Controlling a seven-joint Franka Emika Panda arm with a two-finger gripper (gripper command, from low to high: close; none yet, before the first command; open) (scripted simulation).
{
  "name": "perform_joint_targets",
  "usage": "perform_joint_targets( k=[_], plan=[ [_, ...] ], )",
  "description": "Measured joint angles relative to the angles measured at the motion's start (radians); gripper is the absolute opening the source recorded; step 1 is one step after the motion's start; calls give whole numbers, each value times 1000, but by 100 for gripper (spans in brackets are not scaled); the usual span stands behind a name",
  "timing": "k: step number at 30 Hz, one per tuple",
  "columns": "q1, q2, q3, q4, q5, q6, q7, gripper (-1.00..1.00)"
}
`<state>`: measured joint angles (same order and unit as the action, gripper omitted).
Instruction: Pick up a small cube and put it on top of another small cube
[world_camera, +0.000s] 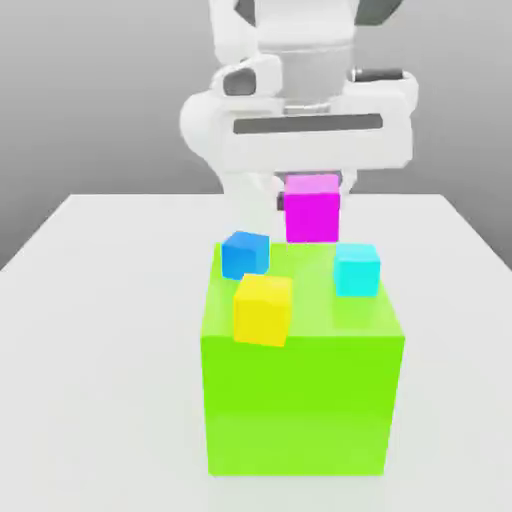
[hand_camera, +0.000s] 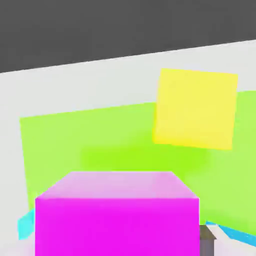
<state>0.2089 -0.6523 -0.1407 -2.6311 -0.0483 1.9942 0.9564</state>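
While the magenta cube (world_camera: 313, 208) rides just under the white gripper (world_camera: 313, 192) in the upper middle of the exterior view, this looks like the carry step: the pick is done and the cube is aloft, clear of the lime-green block (world_camera: 300, 390) that fills the lower centre of the frame. The fingers look clamped on it, pinching its upper part, though the metal itself is mostly hidden behind the cube and the hand's housing. In the hand view the magenta cube (hand_camera: 117, 215) sits right at the lower edge, hard against the camera, which fits a cube held between the fingers.

Three candidates wait on the block's top face: a blue cube (world_camera: 245, 254) toward the left, a cyan cube (world_camera: 357, 269) toward the right, and a yellow cube (world_camera: 263, 309) nearer the front edge. From the hand view the yellow cube (hand_camera: 196, 109) lies ahead, upper right of that frame.

Next, I'd judge, comes squaring the load over one of those small cubes, then a slow descent and a gentle release. The white desk (world_camera: 100, 330) spreads around the block.
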Motion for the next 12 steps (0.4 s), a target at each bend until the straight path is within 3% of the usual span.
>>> perform_joint_targets(
  k=[4,8,9,12],
  plan=[
    [-45,-134,-25,-62,-66,-80,-89,-100],
    [-61,-114,-42,-174,-87,49,-106,-100],
    [-61,-108,-45,-191,-90,71,-106,100],
    [-61,-108,-45,-191,-90,71,-106,100]
  ],
)
